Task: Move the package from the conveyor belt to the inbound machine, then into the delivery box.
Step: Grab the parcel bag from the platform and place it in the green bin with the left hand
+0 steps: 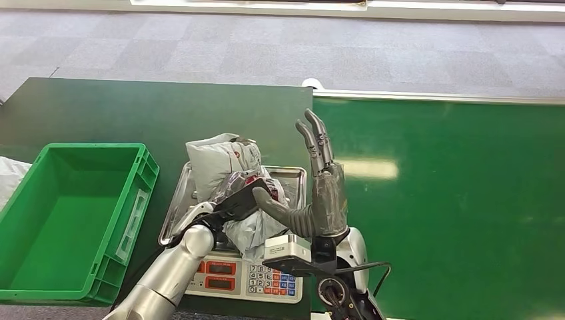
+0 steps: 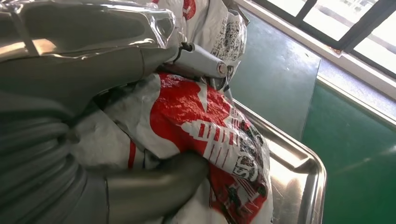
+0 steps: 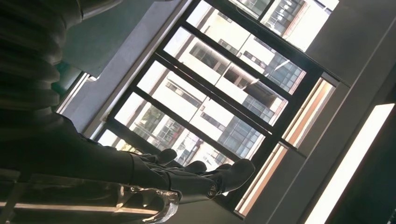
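Note:
The package [image 1: 223, 160], a crumpled white and grey plastic bag with red print, lies on the steel tray [image 1: 295, 177] of the weighing scale [image 1: 250, 277]. My left hand [image 1: 230, 203] grips it from the near side. In the left wrist view its thumb and fingers [image 2: 187, 56] wrap around the package [image 2: 205, 126] above the tray [image 2: 299, 163]. My right hand [image 1: 325, 190] stands upright just right of the tray, fingers straight up and apart and holding nothing. Its thumb sticks out toward the bag. The right wrist view has the right hand [image 3: 196, 175] against windows.
A green plastic crate [image 1: 143, 177] stands left of the scale on the dark green table [image 1: 133, 113]. The bright green conveyor belt [image 1: 453, 200] runs along the right. A white bag edge [image 1: 8, 175] lies at the far left. Grey carpet lies beyond.

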Robot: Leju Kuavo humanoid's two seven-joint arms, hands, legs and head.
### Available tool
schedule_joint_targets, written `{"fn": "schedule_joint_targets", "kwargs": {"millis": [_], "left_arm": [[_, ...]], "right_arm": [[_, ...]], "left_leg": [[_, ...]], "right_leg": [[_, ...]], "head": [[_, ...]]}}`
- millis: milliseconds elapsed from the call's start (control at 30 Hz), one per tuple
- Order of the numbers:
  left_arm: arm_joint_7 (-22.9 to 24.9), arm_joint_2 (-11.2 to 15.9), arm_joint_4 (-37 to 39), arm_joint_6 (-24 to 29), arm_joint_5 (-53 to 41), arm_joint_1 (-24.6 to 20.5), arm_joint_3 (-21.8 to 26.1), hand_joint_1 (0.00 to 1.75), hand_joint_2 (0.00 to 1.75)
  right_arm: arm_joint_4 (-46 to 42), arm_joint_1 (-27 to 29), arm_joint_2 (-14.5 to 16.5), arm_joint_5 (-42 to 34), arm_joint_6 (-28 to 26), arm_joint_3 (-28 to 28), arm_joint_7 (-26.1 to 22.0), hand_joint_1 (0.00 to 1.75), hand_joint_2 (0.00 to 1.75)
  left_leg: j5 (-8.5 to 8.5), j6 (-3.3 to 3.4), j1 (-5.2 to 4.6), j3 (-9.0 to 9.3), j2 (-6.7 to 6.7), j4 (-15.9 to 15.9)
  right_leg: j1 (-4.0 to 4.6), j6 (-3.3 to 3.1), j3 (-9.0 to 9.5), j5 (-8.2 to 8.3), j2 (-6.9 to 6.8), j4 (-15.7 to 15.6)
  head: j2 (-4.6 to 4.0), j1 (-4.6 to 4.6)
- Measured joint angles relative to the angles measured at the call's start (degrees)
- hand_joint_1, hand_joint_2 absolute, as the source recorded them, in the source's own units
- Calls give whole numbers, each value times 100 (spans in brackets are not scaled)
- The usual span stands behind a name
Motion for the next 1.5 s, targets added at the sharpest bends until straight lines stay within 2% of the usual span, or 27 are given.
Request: {"fn": "schedule_joint_targets", "kwargs": {"millis": [233, 267, 333, 400, 467, 600, 733, 833, 933, 1100, 1233, 1400, 1500], "left_arm": [[-239, -7, 53, 93, 182, -12, 54, 167, 175], [-401, -18, 26, 226, 345, 26, 90, 170, 175], [-938, -48, -160, 636, 916, 206, 213, 165, 175], [-1512, -65, -609, 1103, 1578, 452, 337, 158, 175], [-1865, -35, -1232, 1516, 1956, 656, 406, 158, 175], [-2101, 130, -2781, 2111, 1774, 1043, 449, 159, 175], [-2263, 307, -3904, 2645, 1445, 1285, 464, 154, 175], [-2310, 471, -4571, 3019, 1273, 1446, 493, 151, 175], [-2302, 610, -5039, 3153, 1214, 1523, 559, 147, 175], [-2198, 738, -5378, 3287, 1076, 1553, 654, 145, 175], [-2056, 815, -5441, 3365, 1024, 1547, 818, 130, 175], [-1491, 898, -5137, 3073, 1023, 1399, 1294, 127, 175], [-1490, 952, -4751, 2910, 1080, 1285, 1725, 127, 175]], "right_arm": [[10, -1, 0, 45, 102, 7, 4, 0, 175], [10, 0, 0, 54, 107, 7, 4, 0, 175], [10, 3, -1, 75, 115, 4, 4, 0, 175], [10, 5, -5, 90, 125, -1, 4, 0, 175], [11, 6, -14, 93, 131, -7, 4, 0, 175], [36, 22, -29, 92, 111, -19, -1, 0, 175], [62, 56, -41, 92, 66, -38, -22, 0, 175], [62, 109, -44, 94, 39, -72, -26, 0, 175], [61, 145, -44, 96, 27, -99, -30, 0, 175], [47, 186, -44, 128, 34, -145, -32, 0, 175], [11, 230, -44, 147, 58, -177, -31, 0, 175], [-39, 262, -44, 143, 72, -193, -31, 0, 175], [-68, 294, -44, 125, 78, -215, -31, 0, 175]], "left_leg": [[1, 0, 0, 4, -3, 0], [1, 0, 0, 3, -2, 0], [1, 0, 0, -3, 5, 0], [2, -1, 0, -15, 10, 0], [2, -1, 1, -26, 8, 0], [1, -1, 2, -36, 10, -1], [1, -1, 2, -40, 10, -2], [2, -1, 1, -40, 10, -2], [2, -2, 1, -39, 8, -2], [4, -2, 1, -37, 7, -1], [4, -2, 1, -36, 7, -1], [4, -2, 1, -35, 12, -2], [5, -2, 2, -32, 23, -2]], "right_leg": [[0, 0, 4, 0, -2, 0], [0, 0, 3, 0, -1, 0], [0, 0, -6, 0, 3, 1], [1, 0, -21, 1, 6, 1], [1, 0, -31, 1, 6, 1], [2, 0, -42, 0, 5, 2], [2, 0, -44, -1, 5, 2], [2, 0, -44, -1, 5, 2], [2, 0, -43, -1, 3, 2], [2, -1, -43, 0, 4, 2], [2, -1, -44, 0, 4, 2], [2, -1, -45, 0, 6, 2], [3, -4, -46, 2, 12, 2]], "head": [[0, 0], [0, 0], [0, 1], [0, 0], [0, 0], [0, -1], [0, 1], [0, 1], [0, 0], [0, 1], [0, 0], [0, 1], [0, 0]]}}
